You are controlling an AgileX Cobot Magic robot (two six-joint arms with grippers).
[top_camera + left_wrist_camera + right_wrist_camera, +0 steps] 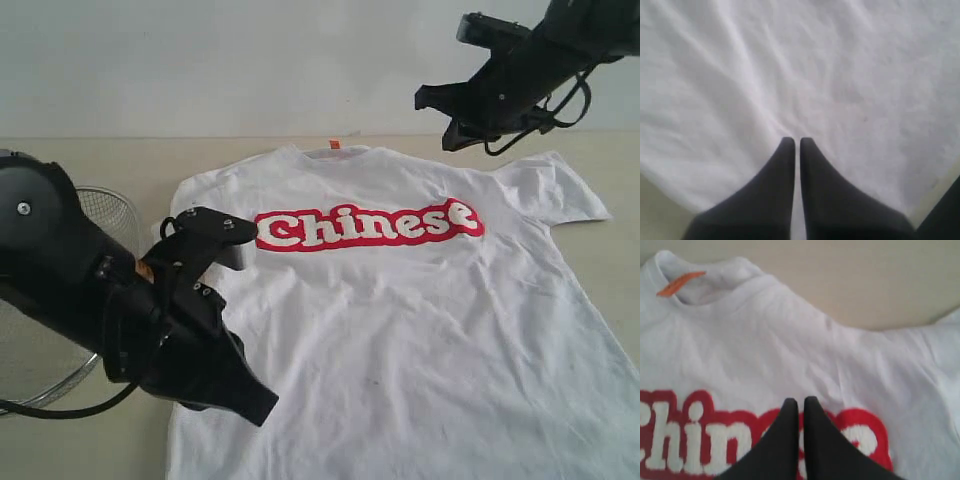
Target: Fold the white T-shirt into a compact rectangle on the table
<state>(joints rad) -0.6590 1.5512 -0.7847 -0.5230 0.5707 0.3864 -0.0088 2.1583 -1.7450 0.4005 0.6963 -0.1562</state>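
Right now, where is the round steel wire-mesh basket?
Exterior view, far left: the basket sits on the beige table, partly hidden behind the black left arm, beside the white T-shirt.

A white T-shirt point(400, 320) is spread flat, front up, on a beige table point(100, 160). Its collar, marked by an orange tag point(334, 144), is turned toward the far edge, and a red band point(368, 225) with white lettering is seen across the chest. A wire basket point(112, 212) is set on the table beside the T-shirt, at the shirt's side that falls on the left in the exterior view.
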